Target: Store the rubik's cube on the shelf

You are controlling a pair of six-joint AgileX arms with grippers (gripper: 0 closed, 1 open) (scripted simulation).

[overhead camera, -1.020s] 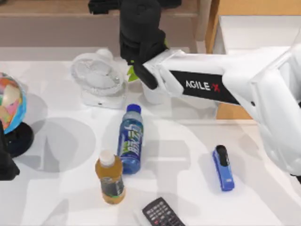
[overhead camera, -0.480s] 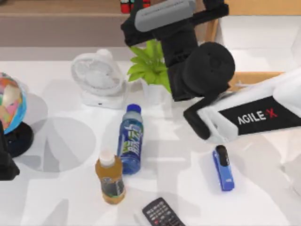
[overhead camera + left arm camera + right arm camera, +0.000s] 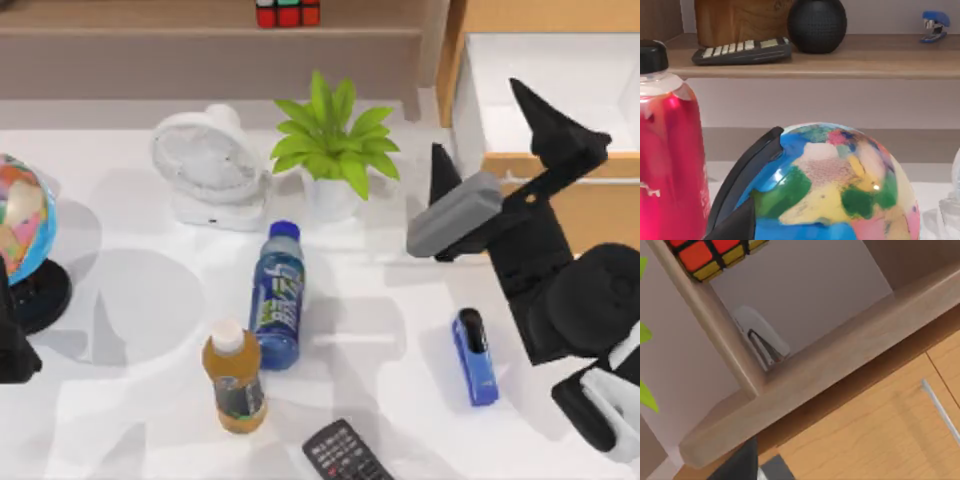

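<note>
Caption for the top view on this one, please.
Rubik's cube resting on the shelf; right gripper open, over the table's right side beside the plant.

Home office or study desk, rendered in simulation.
A white table [image 3: 400,330] carries a desk fan [image 3: 205,165], potted plant [image 3: 335,150], globe [image 3: 20,215], stapler [image 3: 474,356] and remote [image 3: 345,455]; a wooden shelf [image 3: 840,62] holds a calculator [image 3: 742,50].

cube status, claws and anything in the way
Cube sits on the shelf, free of both claws. Right claw open, empty, over the table's right side by the cabinet. Left arm parked at the left edge. Nothing in the way.
</note>
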